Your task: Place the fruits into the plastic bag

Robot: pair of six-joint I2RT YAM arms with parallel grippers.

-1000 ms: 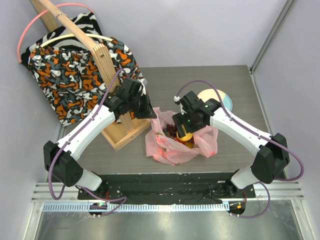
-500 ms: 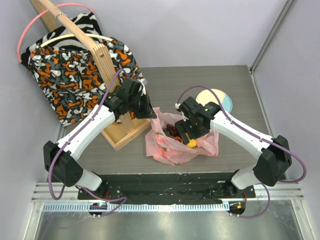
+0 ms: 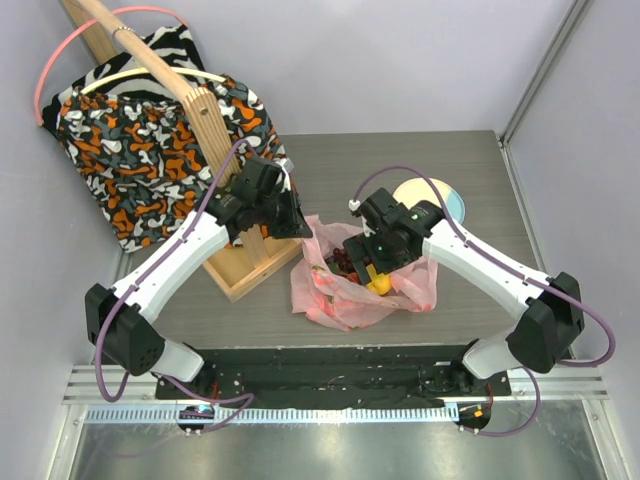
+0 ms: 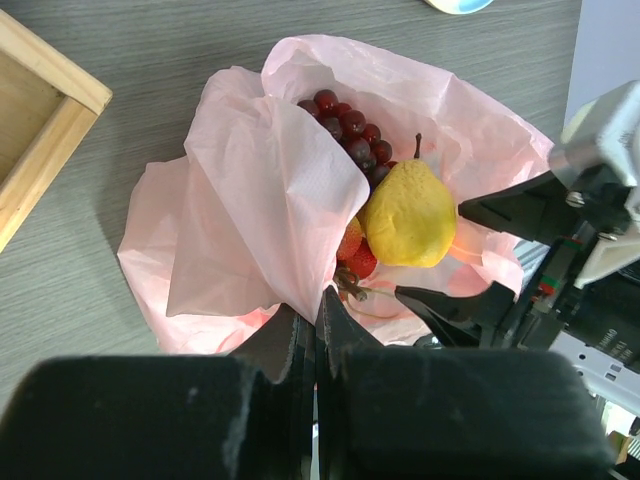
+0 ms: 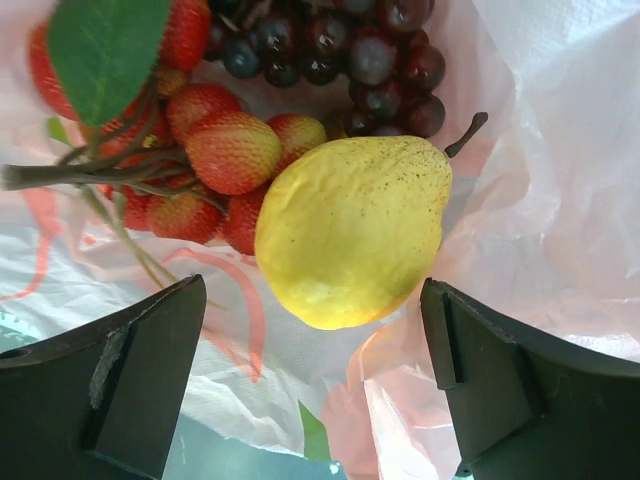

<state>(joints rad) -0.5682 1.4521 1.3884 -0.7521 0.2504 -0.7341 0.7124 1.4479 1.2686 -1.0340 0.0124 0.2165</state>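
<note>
- Left tool [image 4: 318, 315] was pinched shut on a raised fold of the plastic bag [image 4: 260, 190].
- Right tool [image 5: 312, 300] was wide open over the bag mouth, gripping nothing, with its fingers either side of the yellow pear [image 5: 350, 225].
- Pear, strawberries [image 5: 215, 150] and grapes [image 5: 340, 45] lay inside the bag on the table [image 4: 150, 60].

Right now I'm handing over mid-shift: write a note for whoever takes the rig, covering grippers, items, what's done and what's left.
Left gripper: shut on the rim of the plastic bag, holding its mouth open.
Right gripper: open inside the bag, fingers either side of the yellow pear, not touching it.
In the bag: pear, grape bunch, strawberries.
Done: those fruits are in; none shows on the table, though the blue plate is partly hidden.
Left: probably withdraw the right gripper, check the plate, release the bag.
</note>
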